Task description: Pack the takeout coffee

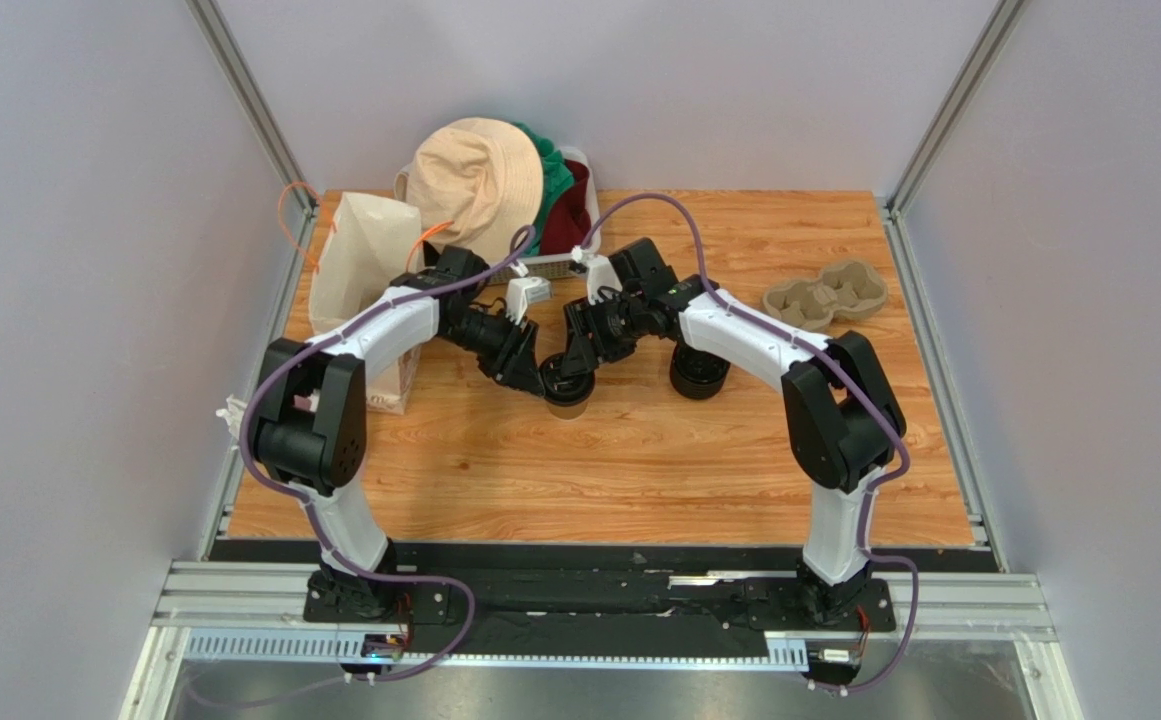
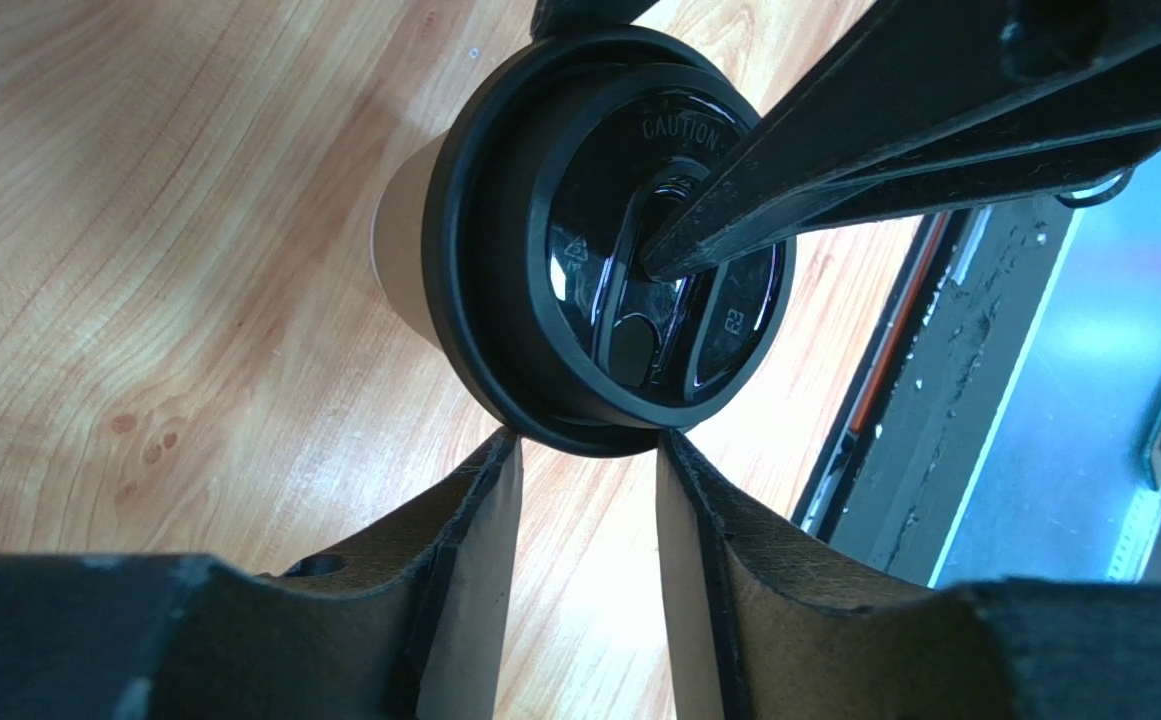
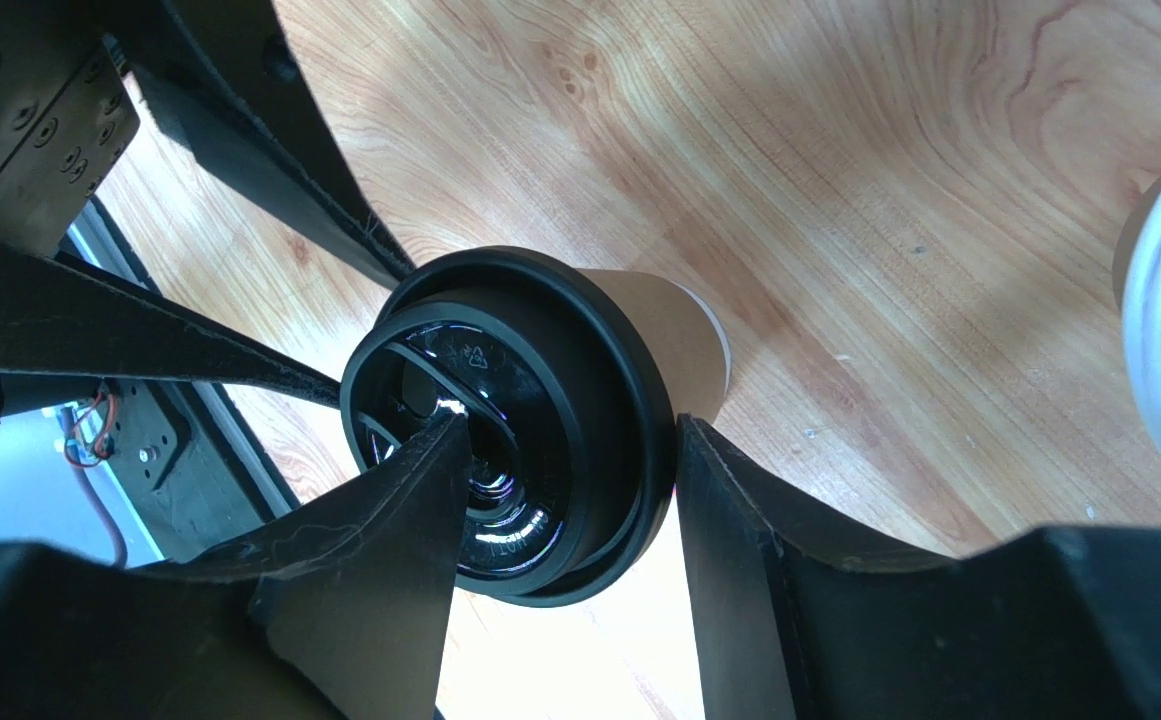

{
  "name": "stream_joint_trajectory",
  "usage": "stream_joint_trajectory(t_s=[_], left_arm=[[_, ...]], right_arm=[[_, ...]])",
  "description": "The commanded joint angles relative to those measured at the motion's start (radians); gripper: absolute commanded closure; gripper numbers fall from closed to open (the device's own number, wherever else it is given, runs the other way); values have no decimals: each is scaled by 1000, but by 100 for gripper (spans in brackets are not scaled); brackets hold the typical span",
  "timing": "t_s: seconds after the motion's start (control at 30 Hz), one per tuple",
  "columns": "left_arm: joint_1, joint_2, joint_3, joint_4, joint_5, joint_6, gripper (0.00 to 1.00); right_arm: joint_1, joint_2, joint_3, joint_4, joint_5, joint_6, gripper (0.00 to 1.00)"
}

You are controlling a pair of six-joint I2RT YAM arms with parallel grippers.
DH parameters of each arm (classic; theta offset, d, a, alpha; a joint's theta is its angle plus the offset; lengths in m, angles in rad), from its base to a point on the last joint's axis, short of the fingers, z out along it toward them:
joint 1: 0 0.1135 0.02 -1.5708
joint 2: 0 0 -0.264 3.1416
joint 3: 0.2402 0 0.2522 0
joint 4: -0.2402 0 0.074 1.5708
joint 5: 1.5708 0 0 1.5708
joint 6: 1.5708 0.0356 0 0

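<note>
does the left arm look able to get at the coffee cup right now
Probably yes: the left fingers sit at the rim of the takeout coffee, and the right fingers pinch only its other side.

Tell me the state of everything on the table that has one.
takeout coffee: upright, lid on
right gripper: closed across the lid's rim
left gripper: open, tips at the lid's edge
cup carrier: empty
spare lids: stacked
paper bag: upright, opening not clear
</note>
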Motion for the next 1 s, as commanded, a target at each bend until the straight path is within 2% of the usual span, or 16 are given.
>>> stream_joint_trajectory(t_s=[0.0, 0.2, 0.73, 0.97], left_arm=[[-11, -17, -26, 57, -136, 74, 54], [-3, -43, 13, 19, -132, 75, 53], [32, -108, 10, 49, -118, 39, 53], [42, -57, 34, 54, -21, -7, 53]], right_arm=[[12, 4, -29, -87, 82, -57, 46], [14, 1, -42, -88, 100, -66, 46], [11, -7, -49, -94, 112, -72, 45], [12, -7, -52, -91, 112, -70, 46]])
